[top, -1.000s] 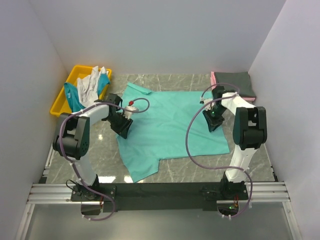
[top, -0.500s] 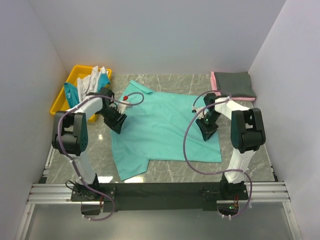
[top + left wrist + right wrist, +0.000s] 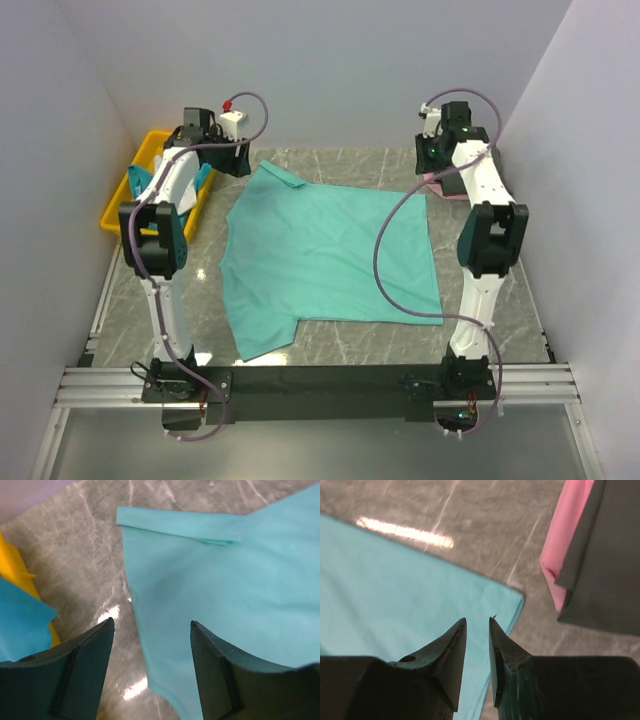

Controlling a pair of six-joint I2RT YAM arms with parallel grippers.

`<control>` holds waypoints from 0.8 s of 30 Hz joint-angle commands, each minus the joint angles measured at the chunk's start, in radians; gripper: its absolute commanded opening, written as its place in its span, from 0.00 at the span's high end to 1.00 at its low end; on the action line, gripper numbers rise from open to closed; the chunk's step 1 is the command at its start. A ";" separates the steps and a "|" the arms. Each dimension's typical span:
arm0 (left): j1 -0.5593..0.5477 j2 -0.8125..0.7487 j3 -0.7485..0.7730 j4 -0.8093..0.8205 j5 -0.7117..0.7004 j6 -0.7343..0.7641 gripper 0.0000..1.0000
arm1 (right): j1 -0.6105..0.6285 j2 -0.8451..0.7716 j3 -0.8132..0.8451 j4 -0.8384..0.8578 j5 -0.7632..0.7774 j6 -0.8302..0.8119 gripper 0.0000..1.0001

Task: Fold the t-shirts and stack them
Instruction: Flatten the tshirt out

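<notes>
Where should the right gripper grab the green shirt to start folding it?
The far right corner of the sea-green shirt, pinched from straight above by the right gripper. It lies flat with bare table on two sides, clear of the pink and grey stack.

Sea-green shirt (image 3: 330, 250), pink shirt (image 3: 562, 555), dark grey shirt (image 3: 607, 555), yellow bin (image 3: 118, 203)

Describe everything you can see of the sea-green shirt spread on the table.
The sea-green shirt is soft, plain cloth, spread flat and unfolded on the marble table. Its collar points to the left, one short sleeve to the far left and the other to the near left. The straight hem lies at the right. A few shallow wrinkles show. The left gripper and right gripper hang above it without touching.
</notes>
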 commanded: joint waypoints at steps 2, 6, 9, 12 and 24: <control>-0.002 0.091 0.088 0.141 -0.056 -0.145 0.30 | 0.007 0.165 0.130 0.018 0.061 0.114 0.68; 0.000 0.131 0.093 0.205 -0.077 -0.179 0.28 | 0.008 0.217 0.138 0.055 0.100 0.122 0.64; 0.000 0.161 0.095 0.219 -0.077 -0.194 0.27 | 0.007 0.231 0.096 0.092 0.142 0.117 0.61; 0.000 0.184 0.093 0.227 -0.082 -0.193 0.27 | 0.007 0.222 0.034 0.133 0.171 0.114 0.59; 0.000 0.217 0.070 0.231 -0.119 -0.171 0.27 | 0.008 0.194 0.018 0.152 0.203 0.096 0.59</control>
